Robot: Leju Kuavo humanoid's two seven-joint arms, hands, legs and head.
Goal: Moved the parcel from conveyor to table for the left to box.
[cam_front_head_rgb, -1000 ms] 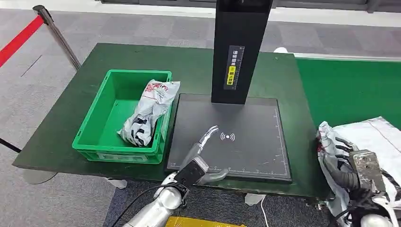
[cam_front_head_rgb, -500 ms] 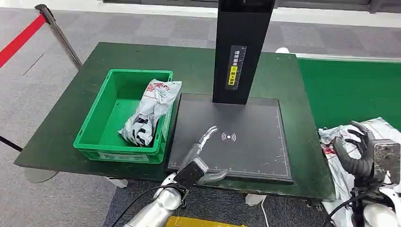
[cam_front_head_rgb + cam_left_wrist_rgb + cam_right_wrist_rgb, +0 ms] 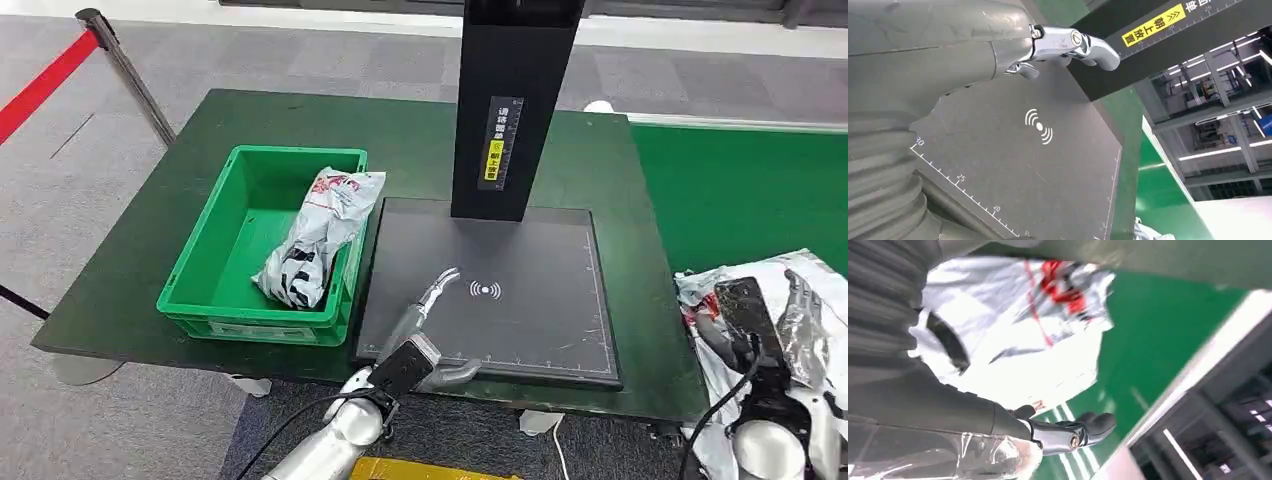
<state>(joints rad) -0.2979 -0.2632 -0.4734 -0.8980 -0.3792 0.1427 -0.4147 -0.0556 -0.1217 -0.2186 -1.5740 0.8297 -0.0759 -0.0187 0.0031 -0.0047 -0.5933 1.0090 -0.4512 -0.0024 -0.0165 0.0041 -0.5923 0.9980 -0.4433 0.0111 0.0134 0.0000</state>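
My right hand [image 3: 762,322] over parcel [image 3: 730,283] on belt [image 3: 740,190], fingers spread, gripping nothing | left hand [image 3: 432,312] flat and empty on pad [image 3: 520,300] | another bag in bin [image 3: 215,300]

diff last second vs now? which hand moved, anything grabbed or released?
The right hand moved: a second ago it lay palm-down on the white parcel on the green conveyor; it has since lifted and turned, fingers spread, over the parcel. It does not grip the parcel. The left hand stayed open over the black scan pad. The green bin and the bagged parcel in it are unchanged.
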